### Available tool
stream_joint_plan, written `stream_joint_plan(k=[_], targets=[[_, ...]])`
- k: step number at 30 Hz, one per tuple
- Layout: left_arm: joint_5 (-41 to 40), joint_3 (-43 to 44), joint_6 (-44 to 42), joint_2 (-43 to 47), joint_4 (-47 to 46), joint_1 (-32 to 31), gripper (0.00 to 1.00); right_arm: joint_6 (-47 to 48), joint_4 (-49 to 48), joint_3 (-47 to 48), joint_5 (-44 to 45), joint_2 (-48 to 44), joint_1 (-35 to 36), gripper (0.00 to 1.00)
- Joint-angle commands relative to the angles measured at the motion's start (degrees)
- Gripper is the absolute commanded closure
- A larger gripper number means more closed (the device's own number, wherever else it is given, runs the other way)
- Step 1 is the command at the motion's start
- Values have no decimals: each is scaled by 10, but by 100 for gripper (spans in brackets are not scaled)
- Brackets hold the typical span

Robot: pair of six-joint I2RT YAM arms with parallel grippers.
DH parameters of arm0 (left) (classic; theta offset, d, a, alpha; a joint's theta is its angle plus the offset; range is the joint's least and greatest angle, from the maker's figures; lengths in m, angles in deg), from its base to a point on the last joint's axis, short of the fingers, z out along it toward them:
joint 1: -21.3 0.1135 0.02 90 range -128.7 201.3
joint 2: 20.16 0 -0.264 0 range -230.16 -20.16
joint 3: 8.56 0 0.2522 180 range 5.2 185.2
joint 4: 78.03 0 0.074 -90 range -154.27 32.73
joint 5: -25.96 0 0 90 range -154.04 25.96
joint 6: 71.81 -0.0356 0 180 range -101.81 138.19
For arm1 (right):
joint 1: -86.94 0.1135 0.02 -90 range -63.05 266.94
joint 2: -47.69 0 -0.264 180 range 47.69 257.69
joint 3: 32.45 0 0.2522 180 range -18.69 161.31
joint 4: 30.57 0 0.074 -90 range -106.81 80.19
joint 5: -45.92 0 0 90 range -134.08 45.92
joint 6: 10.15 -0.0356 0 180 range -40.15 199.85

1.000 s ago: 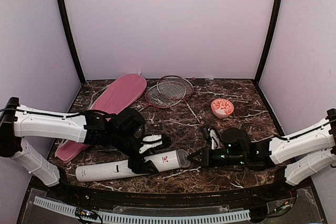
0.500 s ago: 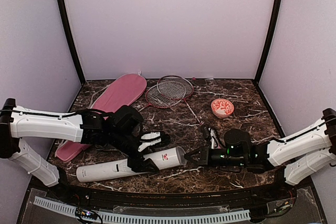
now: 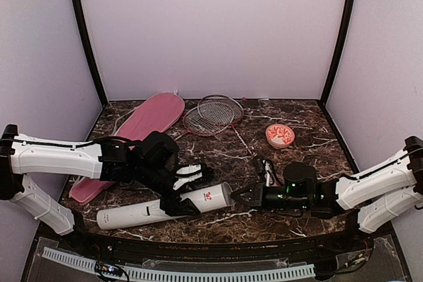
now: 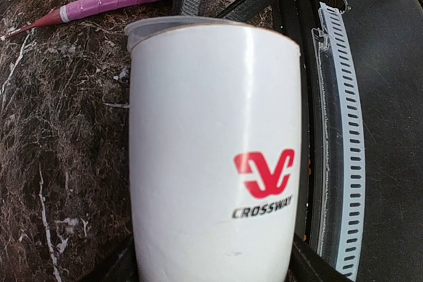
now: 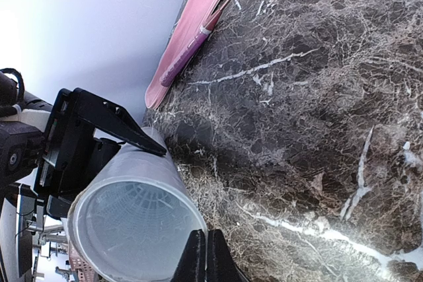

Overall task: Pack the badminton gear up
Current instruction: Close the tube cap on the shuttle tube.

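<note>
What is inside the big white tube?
Through its cloudy end cap, something white and ribbed shows, likely a shuttlecock. The tube has solid walls, hiding how many lie deeper.

The left arm (image 3: pixel 59 156) is covering the pink bag (image 3: pixel 155 115) at its near end, and the left gripper (image 3: pixel 180 196) is hiding part of the white tube (image 3: pixel 129 214). In both wrist views the bottom edge is cutting off the tube, and the right gripper (image 5: pixel 205 246) is showing only 2 fingertips. The frosted cap (image 5: pixel 135 229) is blurring whatever is lying inside.
</note>
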Motion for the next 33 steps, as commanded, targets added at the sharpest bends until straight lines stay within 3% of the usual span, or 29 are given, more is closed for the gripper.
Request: stream_joint_plan(k=[1, 11, 33], targets=[[4, 15, 8, 21, -19, -1, 32, -1, -39, 0, -15, 9, 6, 100], [-1, 14, 9, 19, -18, -1, 32, 6, -31, 14, -13, 18, 11, 100], [-7, 13, 11, 15, -22, 0, 31, 95, 118, 82, 25, 46, 43, 100]])
